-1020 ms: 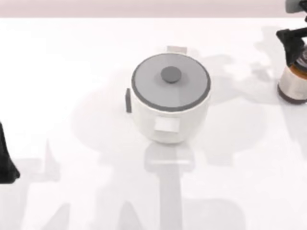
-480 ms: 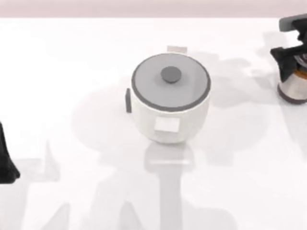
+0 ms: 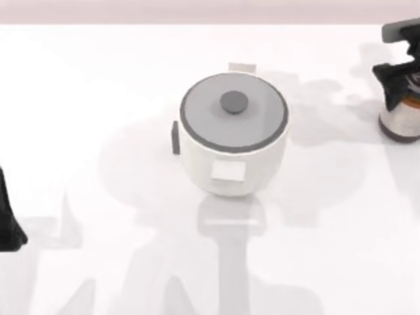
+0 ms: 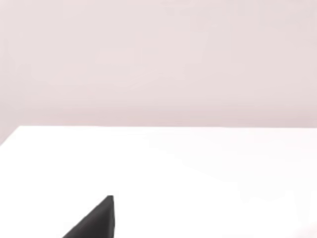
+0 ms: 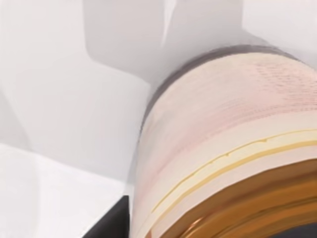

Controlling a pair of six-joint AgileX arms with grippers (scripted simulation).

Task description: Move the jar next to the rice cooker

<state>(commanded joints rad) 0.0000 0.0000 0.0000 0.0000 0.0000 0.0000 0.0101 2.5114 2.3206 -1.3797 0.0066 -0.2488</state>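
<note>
the right gripper (image 3: 401, 77) is set down over the top of the jar (image 3: 400, 117) at the table's (image 3: 98, 98) far right edge; whether its fingers are closed on the jar cannot be told. the grasping step is judged to be in hand. next, a firm hold and a carry leftward to the rice cooker (image 3: 233, 134), well apart at centre, would be needed. the jar's side (image 5: 228, 148) is shown close only in the right wrist view. the left arm (image 3: 9, 220) is parked at the left edge.
</note>
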